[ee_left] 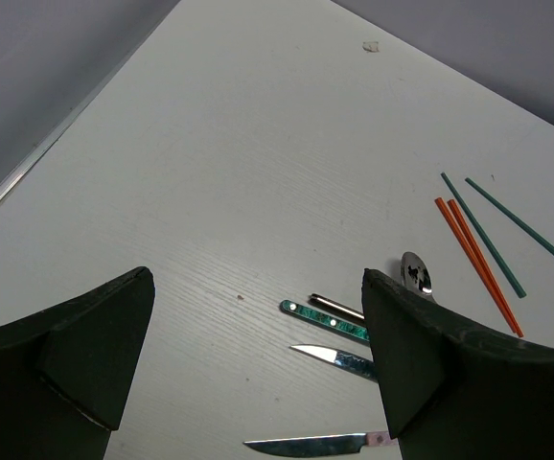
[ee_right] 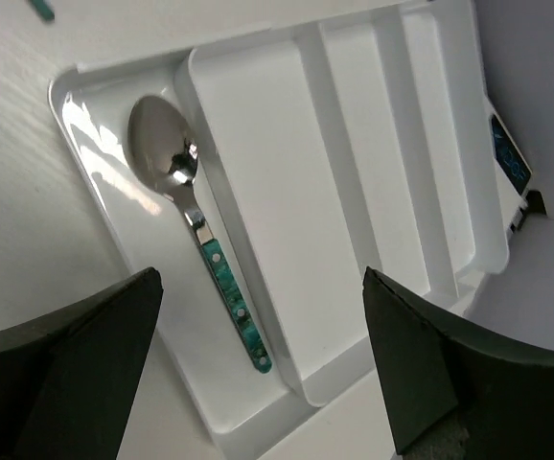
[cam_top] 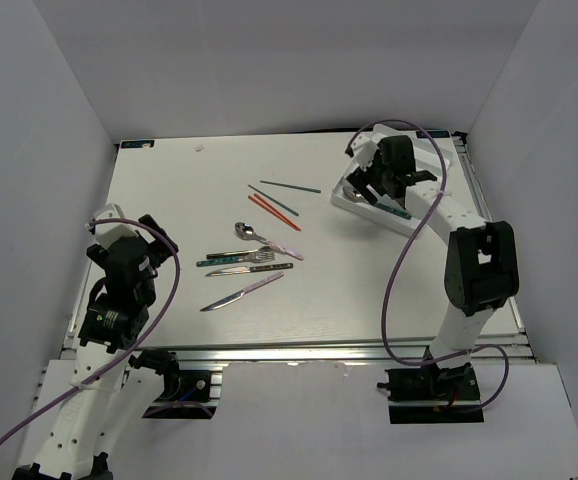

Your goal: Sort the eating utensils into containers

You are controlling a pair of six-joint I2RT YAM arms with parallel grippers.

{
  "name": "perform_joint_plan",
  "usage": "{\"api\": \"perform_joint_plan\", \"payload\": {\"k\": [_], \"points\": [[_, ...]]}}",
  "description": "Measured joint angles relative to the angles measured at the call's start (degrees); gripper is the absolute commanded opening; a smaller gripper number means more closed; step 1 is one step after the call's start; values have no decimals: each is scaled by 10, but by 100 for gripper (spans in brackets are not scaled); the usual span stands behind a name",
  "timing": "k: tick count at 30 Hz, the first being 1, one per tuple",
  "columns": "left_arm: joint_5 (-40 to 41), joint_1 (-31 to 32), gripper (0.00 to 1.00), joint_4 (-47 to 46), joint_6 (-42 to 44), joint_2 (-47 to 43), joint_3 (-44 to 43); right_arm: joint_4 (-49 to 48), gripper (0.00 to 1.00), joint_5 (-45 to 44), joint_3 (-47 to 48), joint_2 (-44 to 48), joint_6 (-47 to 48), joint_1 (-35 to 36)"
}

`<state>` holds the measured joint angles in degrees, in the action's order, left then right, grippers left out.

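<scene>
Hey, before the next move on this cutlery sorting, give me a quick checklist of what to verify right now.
1. The right gripper is open and empty: ok.
2. The green-handled silver spoon lies flat inside an end slot of the white plastic cutlery tray: ok.
3. The right gripper is high enough to clear the tray walls: ok.
4. The left gripper is open: ok.
5. All utensils sorted: not ok; the pink-handled knife, the orange chopsticks and others lie on the white table.

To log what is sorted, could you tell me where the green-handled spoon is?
In the right wrist view the spoon lies alone in the tray's leftmost slot; the top view puts that tray at the far right, beneath the right gripper.
</scene>
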<state>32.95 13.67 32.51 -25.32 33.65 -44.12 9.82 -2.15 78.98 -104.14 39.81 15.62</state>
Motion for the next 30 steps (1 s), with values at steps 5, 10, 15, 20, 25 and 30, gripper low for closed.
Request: {"api": "perform_joint_plan", "payload": {"k": [5,10,15,20,25,30], "points": [[0,0,98,0,0,2,0,0,89,-51,38,41,-160,80],[1,0,98,0,0,5,0,24,77,66,145,11,-275,155],[2,0,98,0,0,5,0,51,38,73,158,-53,-311,231],[2,0,98,0,0,9,0,106,43,79,174,-145,-319,286],[2,0,98,0,0,14,0,137,43,70,206,-205,-317,311],[2,0,98,0,0,14,0,141,43,57,237,-232,-317,313]]}}
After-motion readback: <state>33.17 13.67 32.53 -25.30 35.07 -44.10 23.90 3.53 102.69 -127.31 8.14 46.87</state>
